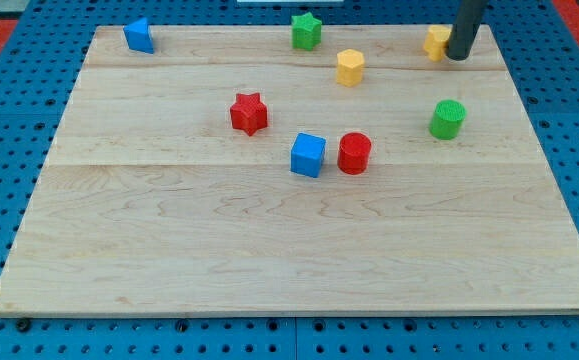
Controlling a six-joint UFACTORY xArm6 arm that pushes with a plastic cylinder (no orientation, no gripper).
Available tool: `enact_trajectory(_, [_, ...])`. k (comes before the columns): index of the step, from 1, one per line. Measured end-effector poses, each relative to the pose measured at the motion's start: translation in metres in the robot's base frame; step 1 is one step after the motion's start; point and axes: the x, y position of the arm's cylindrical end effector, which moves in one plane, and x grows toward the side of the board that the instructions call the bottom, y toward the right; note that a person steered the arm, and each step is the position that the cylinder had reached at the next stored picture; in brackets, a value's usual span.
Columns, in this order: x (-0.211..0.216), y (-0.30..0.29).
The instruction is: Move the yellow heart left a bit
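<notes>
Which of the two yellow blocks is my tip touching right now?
The yellow block at the view's top right, partly hidden behind my tip. The other yellow block sits apart, further left beside the green star.

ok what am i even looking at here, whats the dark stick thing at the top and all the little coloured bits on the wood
There is one picture, from a single camera looking down at a wooden board. The dark stick is a robot arm's rod; it has no jaws and holds nothing, it only pushes. My tip sits at the view's top right, against the right side of a yellow block, partly hidden, likely the heart to be nudged left. Also on the board: a blue block, a green star, a yellow hexagon-like block, a red star, a blue cube, a red cylinder and a green cylinder.
</notes>
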Motion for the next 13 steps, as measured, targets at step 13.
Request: enact_trajectory(13, [-0.042,-0.018])
